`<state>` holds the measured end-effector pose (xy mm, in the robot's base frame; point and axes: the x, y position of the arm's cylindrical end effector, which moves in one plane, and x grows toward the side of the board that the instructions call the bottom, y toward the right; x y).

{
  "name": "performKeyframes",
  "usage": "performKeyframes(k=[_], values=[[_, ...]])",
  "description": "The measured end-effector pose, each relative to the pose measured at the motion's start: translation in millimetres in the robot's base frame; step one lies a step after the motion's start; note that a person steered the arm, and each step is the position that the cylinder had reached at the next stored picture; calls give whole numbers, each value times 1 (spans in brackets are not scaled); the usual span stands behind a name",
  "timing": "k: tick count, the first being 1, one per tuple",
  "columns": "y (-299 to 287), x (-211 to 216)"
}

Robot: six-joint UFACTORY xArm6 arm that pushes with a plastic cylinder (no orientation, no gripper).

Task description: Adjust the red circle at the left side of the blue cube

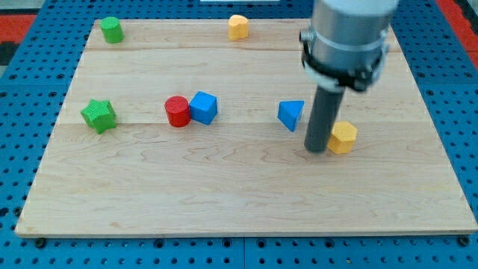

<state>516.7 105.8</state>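
The red circle is a short red cylinder left of the board's middle. It touches the left side of the blue cube. My tip is far to the view's right of both. It rests on the board between the blue triangle and the yellow hexagonal block, close against the yellow one.
A green star lies at the left edge of the wooden board. A green cylinder sits at the top left. A second yellow block sits at the top middle. The arm's grey body hangs over the upper right.
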Motion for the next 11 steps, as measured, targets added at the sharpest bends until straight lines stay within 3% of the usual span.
performKeyframes(k=[2, 3, 4, 5, 6, 7, 9, 11], values=[[-45, 39], [-172, 29], [-200, -16], [-271, -37], [-294, -82], [-284, -74], [-212, -60], [-202, -75]])
